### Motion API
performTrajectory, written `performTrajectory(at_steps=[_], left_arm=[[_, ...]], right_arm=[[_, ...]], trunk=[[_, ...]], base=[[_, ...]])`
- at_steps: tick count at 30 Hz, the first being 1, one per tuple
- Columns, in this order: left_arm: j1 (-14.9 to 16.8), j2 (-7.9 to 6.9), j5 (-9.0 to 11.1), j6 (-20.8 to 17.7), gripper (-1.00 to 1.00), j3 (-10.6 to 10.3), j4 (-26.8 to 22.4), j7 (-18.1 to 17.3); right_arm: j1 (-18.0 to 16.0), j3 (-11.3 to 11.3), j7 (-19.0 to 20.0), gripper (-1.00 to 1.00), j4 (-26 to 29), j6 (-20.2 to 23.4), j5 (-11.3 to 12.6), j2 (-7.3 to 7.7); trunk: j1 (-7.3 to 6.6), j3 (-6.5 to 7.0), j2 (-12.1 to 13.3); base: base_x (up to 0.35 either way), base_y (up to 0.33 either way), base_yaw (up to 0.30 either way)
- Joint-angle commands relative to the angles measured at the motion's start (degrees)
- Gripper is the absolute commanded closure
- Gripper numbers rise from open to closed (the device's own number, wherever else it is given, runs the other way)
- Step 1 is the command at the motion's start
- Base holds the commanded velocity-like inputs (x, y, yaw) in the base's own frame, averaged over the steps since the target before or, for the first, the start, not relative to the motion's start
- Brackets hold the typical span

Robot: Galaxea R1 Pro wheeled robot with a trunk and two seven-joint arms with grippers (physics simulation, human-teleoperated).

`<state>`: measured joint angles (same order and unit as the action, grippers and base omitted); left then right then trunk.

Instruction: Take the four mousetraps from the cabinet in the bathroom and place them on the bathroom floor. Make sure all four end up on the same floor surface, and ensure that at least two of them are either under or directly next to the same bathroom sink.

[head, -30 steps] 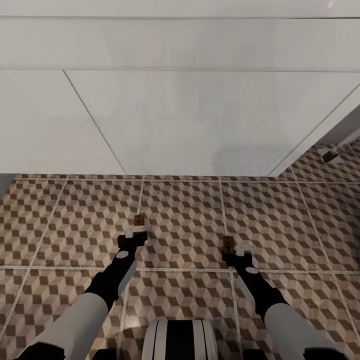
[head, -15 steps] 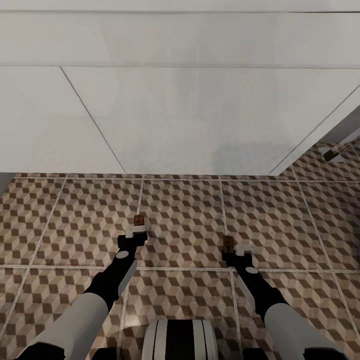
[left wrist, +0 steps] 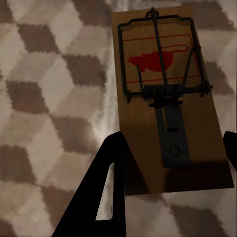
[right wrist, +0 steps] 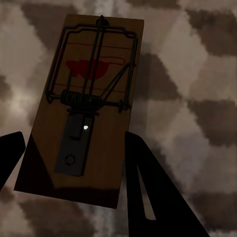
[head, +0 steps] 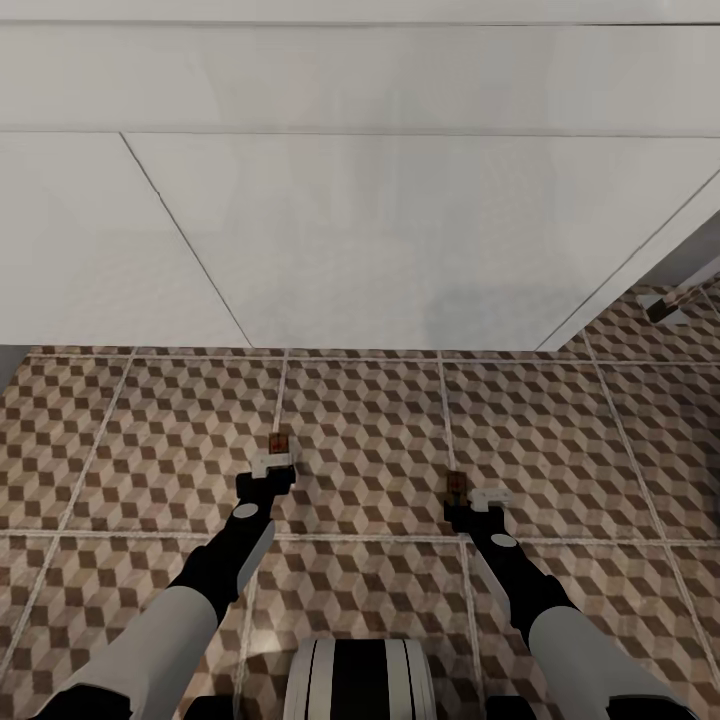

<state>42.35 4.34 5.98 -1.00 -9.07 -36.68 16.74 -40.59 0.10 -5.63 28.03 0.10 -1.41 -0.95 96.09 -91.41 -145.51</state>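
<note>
**Two traps low over the tiles, in front of the sink**

Cube-patterned bathroom floor (head: 370, 440) fills the lower half of the head view, with the white boxy front of the bathroom sink (head: 380, 240) rising behind it. Both arms reach down and forward. The left gripper (head: 272, 464) has a mousetrap (head: 279, 441) between its fingers; in the left wrist view that trap (left wrist: 165, 98) lies flat against the tiles with a dark finger (left wrist: 101, 192) along each long edge, so the jaws look closed on it. The right gripper (head: 478, 497) holds a second mousetrap (head: 456, 486) the same way, its fingers (right wrist: 148, 192) flanking the board (right wrist: 86, 113). Whether either trap already touches the tiles I cannot tell.

A small dark object (head: 661, 309) lies on the floor at the sink's far right corner, too small to identify. As a judgement, these two traps are about to be released just beside the sink; the other two remain unaccounted for.
</note>
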Motion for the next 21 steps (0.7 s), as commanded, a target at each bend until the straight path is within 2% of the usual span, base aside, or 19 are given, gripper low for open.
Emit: performTrajectory(at_steps=[1, 11, 21], left_arm=[[0.02, -0.02, 0.57, -0.12, 1.0, -0.39, -0.01, 0.45], [0.02, -0.04, 1.12, -0.13, 1.0, -0.19, 1.31, 0.51], [0.02, -0.49, 1.59, -0.34, 1.0, 0.56, 8.87, -0.77]], right_arm=[[-0.01, -0.01, 0.0, 1.0, 0.01, -0.01, 0.02, -0.02], [-0.01, 0.0, 0.0, 1.0, 1.17, -0.01, 0.01, -0.08], [-0.01, 0.15, 0.0, 1.0, 1.41, 0.05, 0.01, -0.1]], trunk=[[-0.01, -0.03, -0.01], [-0.01, -0.03, -0.01], [-0.01, -0.03, -0.01]], base=[[0.0, 0.0, 0.0], [0.0, 0.0, 0.0], [0.0, 0.0, 0.0]])
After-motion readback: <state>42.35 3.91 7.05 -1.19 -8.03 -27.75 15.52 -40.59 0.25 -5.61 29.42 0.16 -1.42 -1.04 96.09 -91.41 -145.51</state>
